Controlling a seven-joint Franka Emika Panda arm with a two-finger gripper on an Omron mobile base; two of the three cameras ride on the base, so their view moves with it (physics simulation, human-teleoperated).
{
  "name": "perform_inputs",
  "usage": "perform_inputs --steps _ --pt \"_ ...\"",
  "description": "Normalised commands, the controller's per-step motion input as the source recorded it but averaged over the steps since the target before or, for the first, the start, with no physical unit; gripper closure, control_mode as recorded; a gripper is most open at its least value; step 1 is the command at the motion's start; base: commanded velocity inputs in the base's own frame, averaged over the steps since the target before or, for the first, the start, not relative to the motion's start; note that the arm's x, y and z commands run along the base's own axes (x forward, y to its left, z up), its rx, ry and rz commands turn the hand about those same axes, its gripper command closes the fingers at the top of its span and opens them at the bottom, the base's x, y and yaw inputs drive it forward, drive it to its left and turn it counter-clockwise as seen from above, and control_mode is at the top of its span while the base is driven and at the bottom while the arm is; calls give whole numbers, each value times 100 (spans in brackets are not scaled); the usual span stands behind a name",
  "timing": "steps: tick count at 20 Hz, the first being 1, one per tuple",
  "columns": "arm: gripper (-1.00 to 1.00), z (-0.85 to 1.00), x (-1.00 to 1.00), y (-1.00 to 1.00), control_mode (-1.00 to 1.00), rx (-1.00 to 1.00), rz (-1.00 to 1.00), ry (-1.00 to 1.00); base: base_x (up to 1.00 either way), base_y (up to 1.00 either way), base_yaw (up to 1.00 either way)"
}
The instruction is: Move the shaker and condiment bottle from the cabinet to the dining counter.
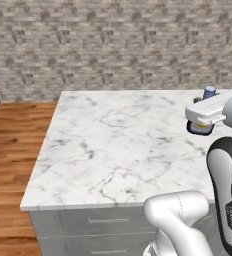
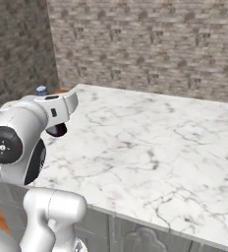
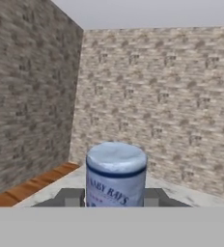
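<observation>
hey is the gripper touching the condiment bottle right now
Touching. In the hand view the condiment bottle stands between the gripper fingers, with each finger meeting its side and no gap showing.

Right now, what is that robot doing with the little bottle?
The white robot arm is holding the condiment bottle, the one with the blue cap, between the two fingers of its gripper. It has the bottle over the white marble dining counter, near one edge. In the base views the bottle's bottom shows below the hand, but I cannot tell whether it is standing on the counter yet.
</observation>
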Motion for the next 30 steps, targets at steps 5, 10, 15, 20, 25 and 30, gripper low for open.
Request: perform_inputs --steps 5,10,15,20,25,30 --pt "100 -2 19 0 -100 0 0 5 28 0 -1" --pt "100 -41 90 0 -100 0 0 13 0 0 0" --pt "100 -50 94 -5 -100 0 5 6 0 0 0" --pt "100 -66 75 -25 -100 0 19 3 0 0 0" --pt "100 -74 39 -44 -100 0 27 0 0 0 0" --pt "100 -68 26 -12 -100 0 23 0 0 0 0"
